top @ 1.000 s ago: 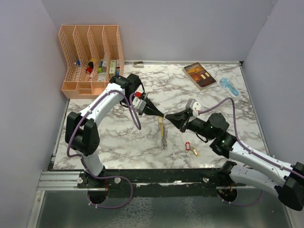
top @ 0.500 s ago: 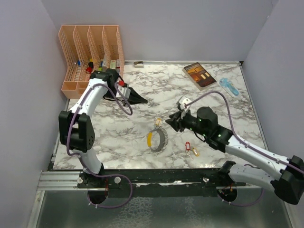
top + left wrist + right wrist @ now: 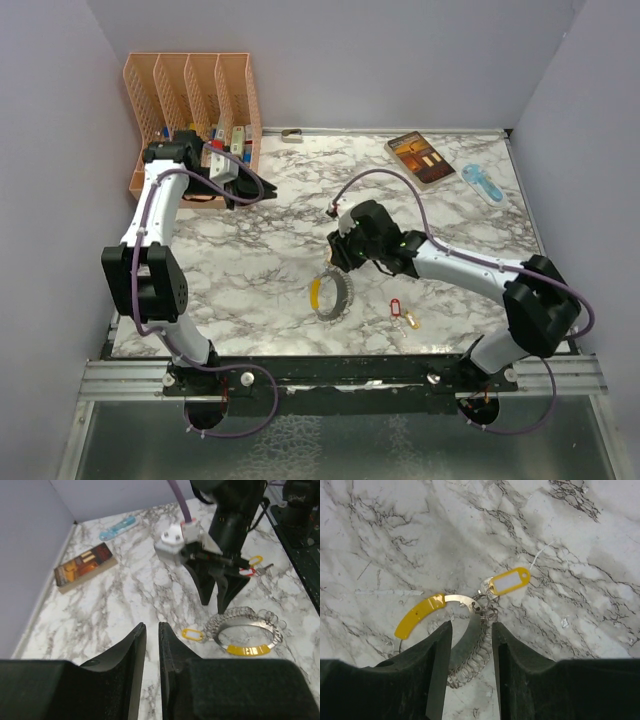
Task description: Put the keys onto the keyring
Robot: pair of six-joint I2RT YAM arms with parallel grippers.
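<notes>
Surface: marble-patterned table (image 3: 240, 280) enclosed by plain pale walls. A pink divided rack (image 3: 190, 110) stands at the far left, and a book (image 3: 420, 158) lies at the far right.
Task status: partly complete, judged from the layout.
Done: one key with a yellow tag (image 3: 509, 581) lies against the open end of the keyring (image 3: 239, 614). It appears to be threaded on, though the joint is too small in every view to confirm.
Remaining: two keys lie loose on the table, well apart from the loop on its right side. One has a red tag (image 3: 394, 305); just beside it, the other has a yellow-orange tag (image 3: 411, 322). Both need picking up and threading.
Keyring location: flat on the marble near the table's middle, directly below the right gripper (image 3: 471, 630).
Keyring appearance: an open loop of silvery coiled links with small rings along one side. A flat metal strip runs into a curved yellow segment (image 3: 248, 650).
Right gripper state: released, with the jaws apart and nothing between them. It points down just above the coil.
Left gripper (image 3: 150, 630) state: jaws parted by a narrow slit and empty. It is raised at the far left near the rack, well apart from the task items.
Handling note: the links will likely shift and sag when lifted, so the loop end needs steadying during threading.
</notes>
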